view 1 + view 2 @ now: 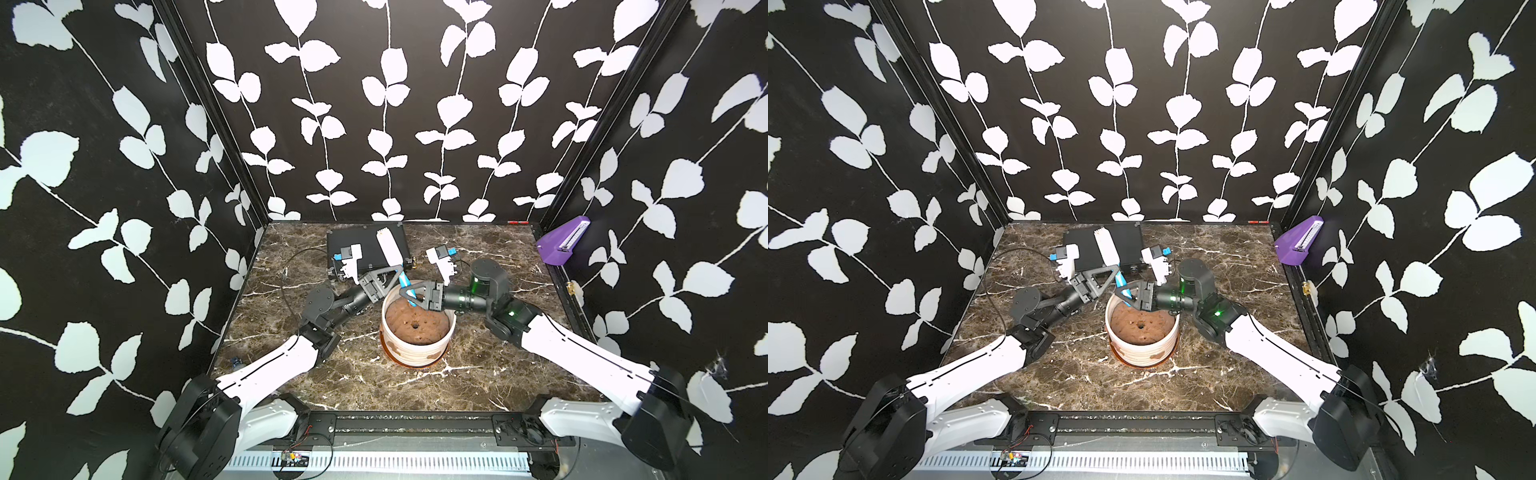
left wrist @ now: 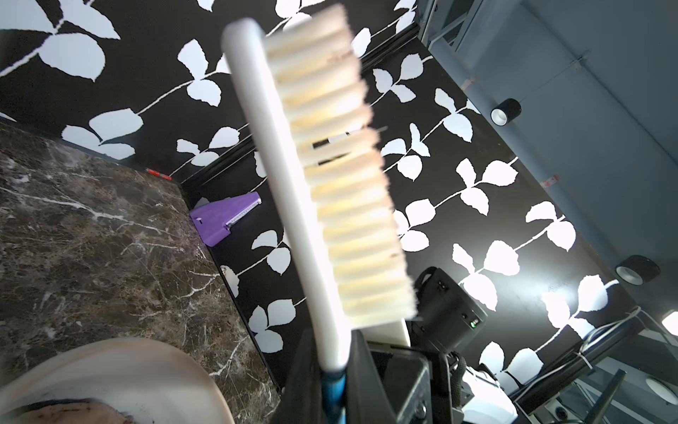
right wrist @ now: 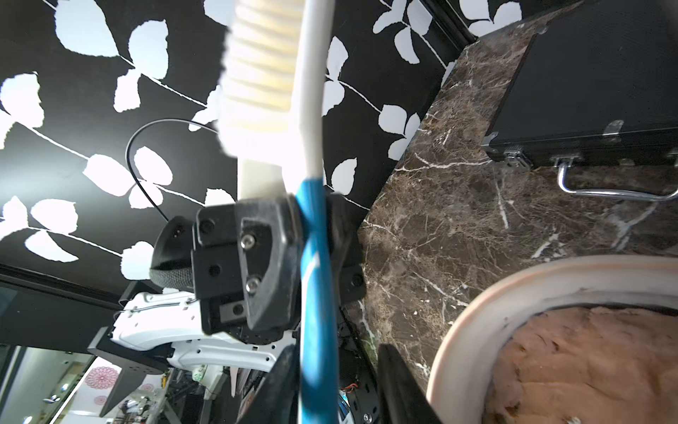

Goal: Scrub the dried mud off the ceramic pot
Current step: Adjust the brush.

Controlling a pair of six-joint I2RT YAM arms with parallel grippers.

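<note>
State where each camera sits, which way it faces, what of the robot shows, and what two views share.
Both top views: high over the front edge, facing down and back at the brown marble table, the left arm, right arm and white ribbed ceramic pot.
Left wrist: on the left arm, facing along its own fingers up the white-bristled, blue-handled scrubbing brush.
Right wrist: on the right arm, facing past its own fingers at the left gripper clamping the brush.
Shared: both wrist views show brush and pot rim.
</note>
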